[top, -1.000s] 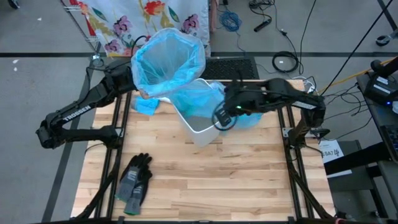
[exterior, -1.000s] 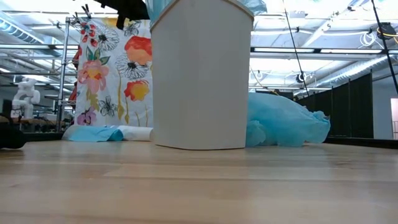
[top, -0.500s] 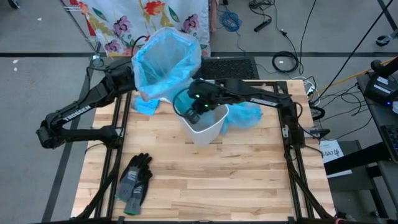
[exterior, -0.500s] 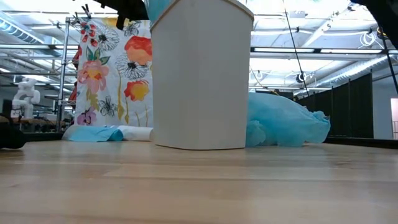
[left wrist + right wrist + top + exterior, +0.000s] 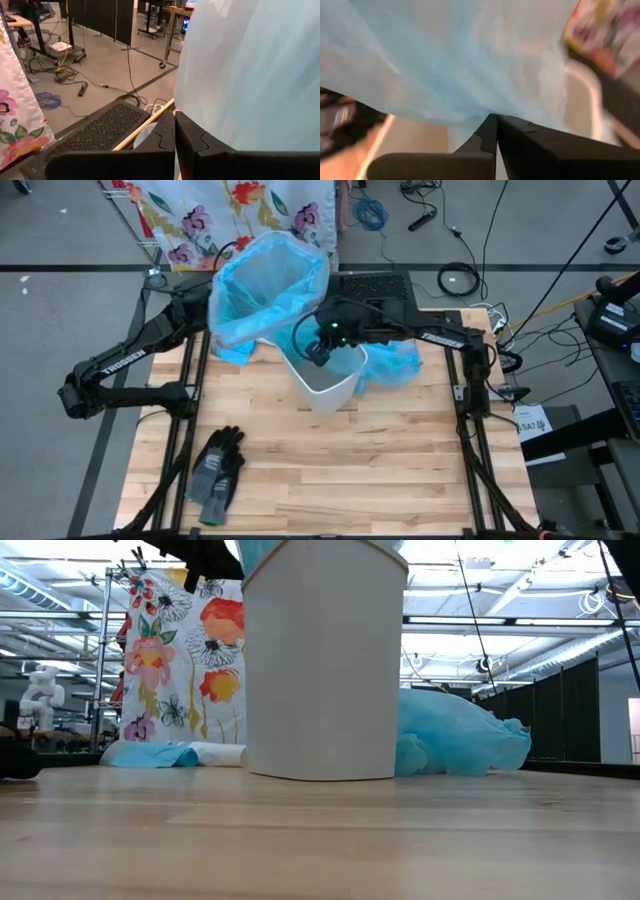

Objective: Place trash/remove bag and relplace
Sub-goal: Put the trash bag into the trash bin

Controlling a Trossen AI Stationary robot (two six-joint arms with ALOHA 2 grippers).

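A thin blue bag (image 5: 268,280) hangs with its mouth open above the table's far left, beside a white bin (image 5: 325,385) that stands upright on the wood. My left gripper (image 5: 214,312) is shut at the bag's left side. My right gripper (image 5: 318,352) is shut over the bin's far rim, at the bag's lower right part. A second blue bag (image 5: 395,365) lies in a heap against the bin's right side. No trash shows in any view. My left gripper pinches the bag's film (image 5: 181,107) between its two shut fingers, coming nearly level from the table's left. The film rises from the fingertips as a broad sheet, clear of the table. One layer or several, I cannot tell. My right gripper has the bag's lower edge (image 5: 487,112) at the tips of its shut fingers, slanting down from the table's right. The film spreads up and away from the fingertips. Whether it is pinched or only touched, I cannot tell for sure.
A pair of dark grey gloves (image 5: 217,470) lies near the front left. Crumpled blue and white material (image 5: 236,352) lies on the table behind the bin's left side. The wood in front of the bin (image 5: 320,840) is bare. A flowered cloth (image 5: 230,210) hangs beyond the far edge.
My right gripper has swung from the bin's right side toward the table's left and far edge, sinking and rolling, and now sits at the bag's lower part over the bin. The bag's open mouth has shifted slightly. The bin and the heaped bag have stayed put.
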